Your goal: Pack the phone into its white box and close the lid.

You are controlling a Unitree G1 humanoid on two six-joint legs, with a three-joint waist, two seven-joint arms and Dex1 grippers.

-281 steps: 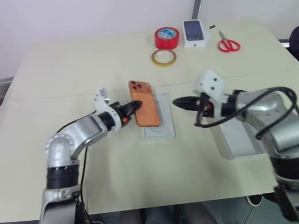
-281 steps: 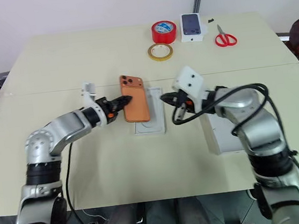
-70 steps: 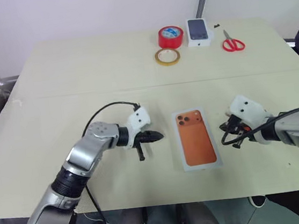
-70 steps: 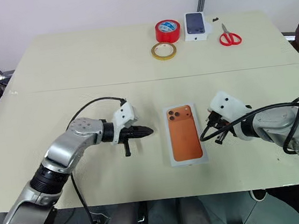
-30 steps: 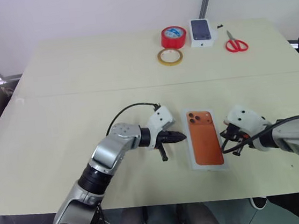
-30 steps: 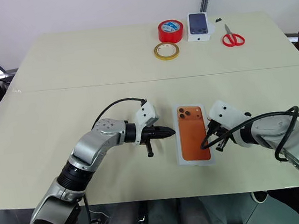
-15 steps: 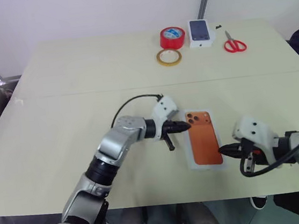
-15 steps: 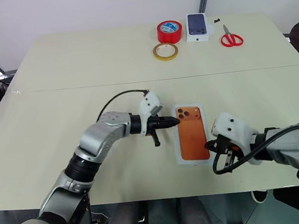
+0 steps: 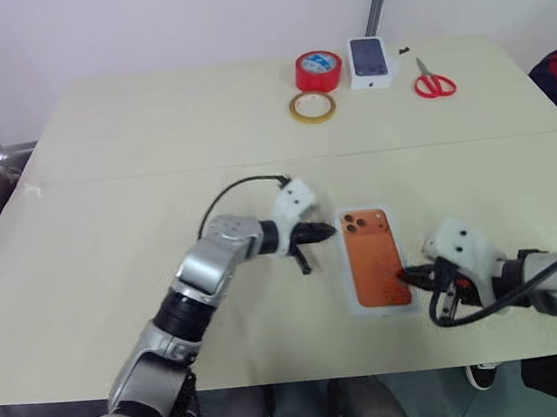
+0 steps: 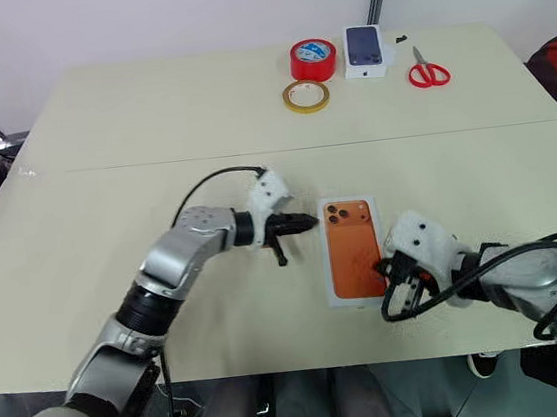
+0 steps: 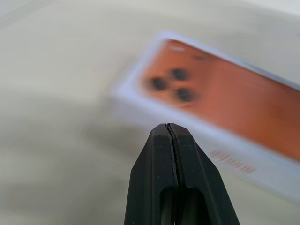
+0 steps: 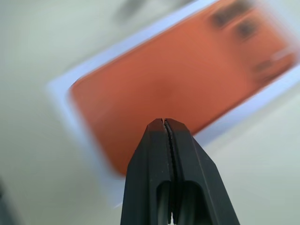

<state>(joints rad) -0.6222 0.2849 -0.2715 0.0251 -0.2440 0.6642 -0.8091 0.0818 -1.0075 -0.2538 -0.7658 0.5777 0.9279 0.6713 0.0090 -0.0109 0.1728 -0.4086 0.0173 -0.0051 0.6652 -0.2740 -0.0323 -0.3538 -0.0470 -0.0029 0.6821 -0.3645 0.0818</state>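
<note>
Left eye view looks down on a pale beige table [image 9: 109, 218], where the shallow white box lies closed, a copper-orange phone [image 9: 374, 270] pictured back up on its lid — only a thin white rim shows around it. Its rounded corners sit square to the rim, and the darker orange camera block with three black lenses [image 9: 349, 225] is at the far corner on the robot's left. The box rests near the table's front edge, slightly right of centre.

The left gripper [image 9: 329, 230] points at the camera-block corner from the left, its black fingers [image 11: 169, 154] clenched together on nothing, the tip just beside the box rim. The right gripper [image 9: 408, 275] comes in from the right at the near end of the box, its fingers [image 12: 165, 150] also pressed together and empty — the tip is over or at the box's right edge; contact cannot be told.

At the far edge sit a red tape roll [image 9: 315, 68], a tan tape ring [image 9: 311, 107], a small white carton with a dark phone picture [image 9: 369, 61] and red-handled scissors [image 9: 432, 80].
</note>
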